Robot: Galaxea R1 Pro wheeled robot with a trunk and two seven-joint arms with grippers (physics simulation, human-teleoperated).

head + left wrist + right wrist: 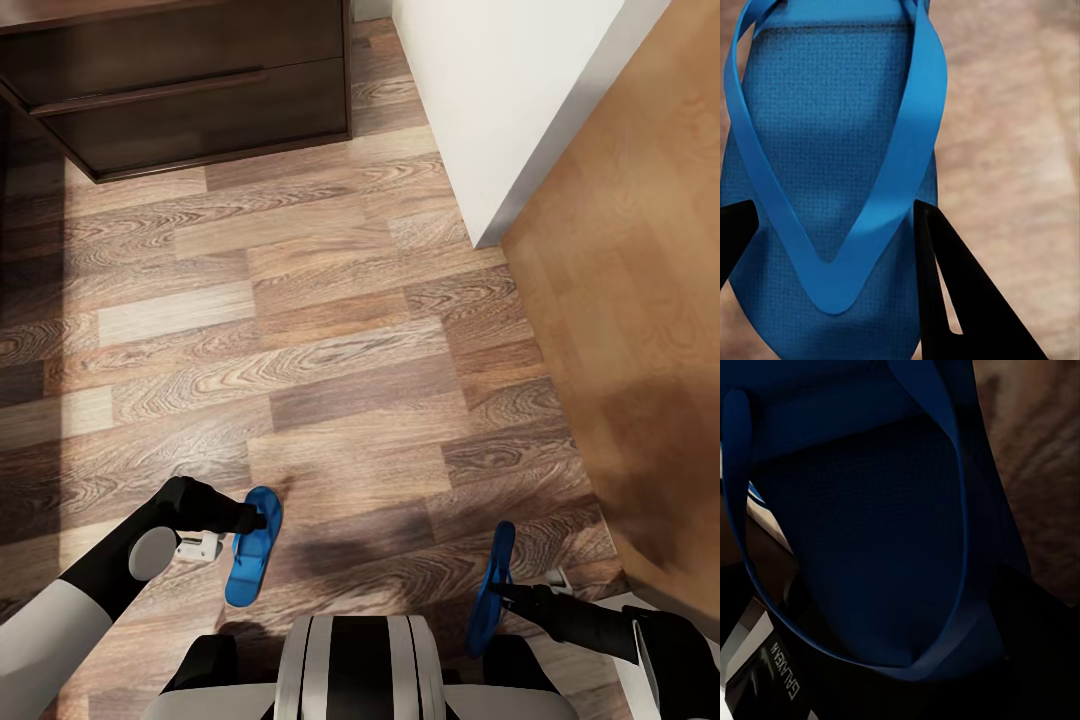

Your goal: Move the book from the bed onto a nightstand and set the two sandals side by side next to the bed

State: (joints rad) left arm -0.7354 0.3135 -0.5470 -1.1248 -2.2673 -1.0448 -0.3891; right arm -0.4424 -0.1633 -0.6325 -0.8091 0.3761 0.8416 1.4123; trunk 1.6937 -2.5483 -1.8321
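1. Sandal step: left gripper (pixel 258 520) clamps one blue sandal (pixel 254 548) at 7 o'clock; right gripper (pixel 503 592) clamps the other sandal (pixel 491 590) at 5 o'clock.
2. Nightstand (pixel 190 85) at 11 o'clock.
3. Next, likely: carry both bedside, set them parallel on the floor (pixel 330 370).

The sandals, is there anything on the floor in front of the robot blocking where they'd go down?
Nothing visible. Each gripper holds a sandal, and the plank floor ahead lies bare up to the nightstand.
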